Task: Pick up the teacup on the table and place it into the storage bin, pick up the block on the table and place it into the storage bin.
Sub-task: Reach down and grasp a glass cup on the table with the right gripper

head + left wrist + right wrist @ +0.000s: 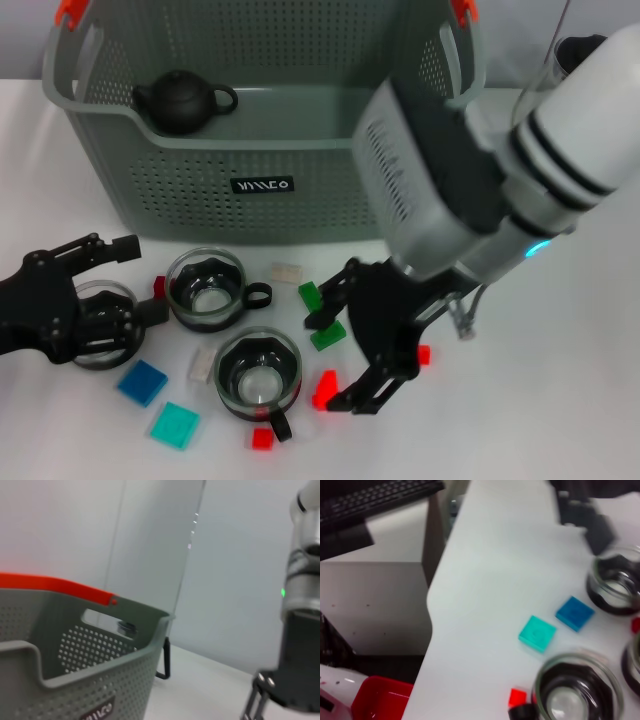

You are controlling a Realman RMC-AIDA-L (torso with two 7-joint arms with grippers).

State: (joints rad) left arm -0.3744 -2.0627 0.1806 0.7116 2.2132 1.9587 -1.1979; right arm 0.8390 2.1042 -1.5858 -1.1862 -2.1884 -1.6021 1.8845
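Three glass teacups stand on the white table: one at the left, one in the middle, one nearer the front. My left gripper is open, at the left, its black fingers spread above the left teacup. My right gripper is open over the blocks, with a green block below its upper finger and a red block by the lower fingertip. The grey-green storage bin stands behind and holds a black teapot. The bin also shows in the left wrist view.
More blocks lie around the cups: blue, teal, small red, another green, two clear ones. The right wrist view shows the teal and blue blocks and the table's edge.
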